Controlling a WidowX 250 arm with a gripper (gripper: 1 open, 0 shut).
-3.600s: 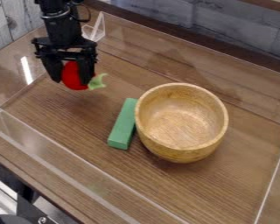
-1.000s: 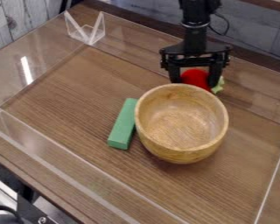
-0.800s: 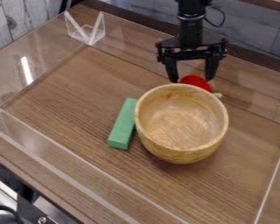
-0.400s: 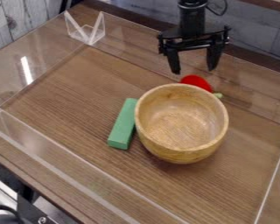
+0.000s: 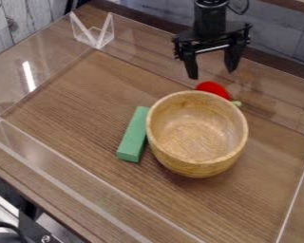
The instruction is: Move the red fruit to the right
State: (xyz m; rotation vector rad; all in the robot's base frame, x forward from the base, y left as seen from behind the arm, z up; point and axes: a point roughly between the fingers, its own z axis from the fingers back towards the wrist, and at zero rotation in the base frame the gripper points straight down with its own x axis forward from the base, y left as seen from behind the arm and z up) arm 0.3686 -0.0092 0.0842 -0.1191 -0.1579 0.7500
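The red fruit (image 5: pixel 215 89) rests on the wooden table just behind the far rim of the wooden bowl (image 5: pixel 197 132), its pale green tip poking out to the right. My gripper (image 5: pixel 212 63) hangs a little above and behind the fruit, its two black fingers spread open with nothing between them. The bowl's rim hides the fruit's lower part.
A flat green rectangular block (image 5: pixel 133 133) lies to the left of the bowl. Clear plastic walls (image 5: pixel 91 30) enclose the table, with a folded corner piece at the back left. A grey plank wall runs along the back.
The gripper carried the red fruit from the back left to behind the bowl, let go of it there, and rose with its fingers open.
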